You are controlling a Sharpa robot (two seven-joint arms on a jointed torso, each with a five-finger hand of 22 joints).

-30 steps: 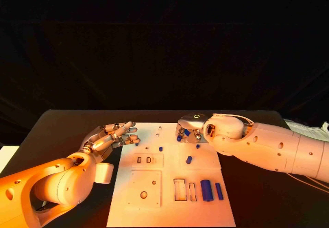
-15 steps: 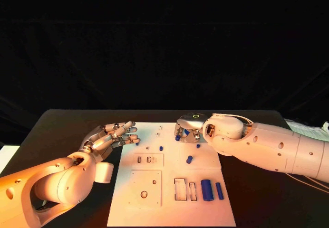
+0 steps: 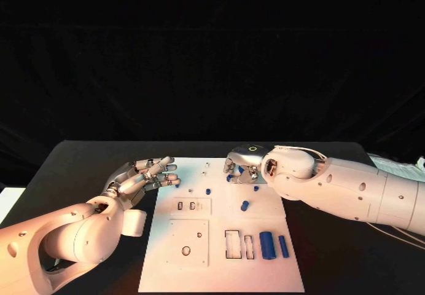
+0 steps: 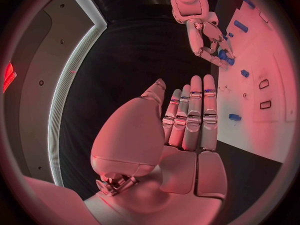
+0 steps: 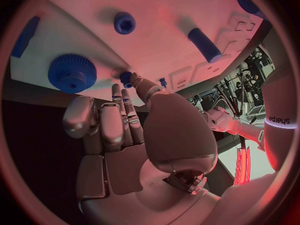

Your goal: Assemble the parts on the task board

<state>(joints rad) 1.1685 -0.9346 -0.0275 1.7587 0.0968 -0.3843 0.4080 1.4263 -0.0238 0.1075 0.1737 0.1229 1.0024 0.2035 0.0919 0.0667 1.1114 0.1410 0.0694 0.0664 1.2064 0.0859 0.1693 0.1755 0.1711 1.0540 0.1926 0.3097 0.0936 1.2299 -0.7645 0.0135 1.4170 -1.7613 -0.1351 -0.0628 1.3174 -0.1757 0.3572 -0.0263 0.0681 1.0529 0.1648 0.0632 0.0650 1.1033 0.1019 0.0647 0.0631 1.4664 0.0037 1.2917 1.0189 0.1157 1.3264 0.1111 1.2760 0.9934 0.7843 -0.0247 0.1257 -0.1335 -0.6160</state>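
The white task board (image 3: 222, 246) lies in the middle of the black table. My right hand (image 3: 241, 167) hovers low over its far end. Its thumb and a fingertip meet on a small blue part (image 5: 127, 77), right beside a blue gear (image 5: 72, 73) on the board. My left hand (image 3: 146, 175) hangs open at the board's left edge, fingers straight and apart, holding nothing. More blue parts lie on the board: a small peg (image 3: 207, 191), another (image 3: 256, 188), a short cylinder (image 3: 244, 206), a thick cylinder (image 3: 266, 245) and a thin one (image 3: 284, 246).
Slots and recesses (image 3: 232, 244) sit in the near half of the board. Black table surface (image 3: 88, 160) stretches to the left of it and beyond its far end. My right forearm (image 3: 354, 190) crosses the table's right side.
My right hand has crept slightly toward the left over the board's far end. My left hand has stayed where it was.
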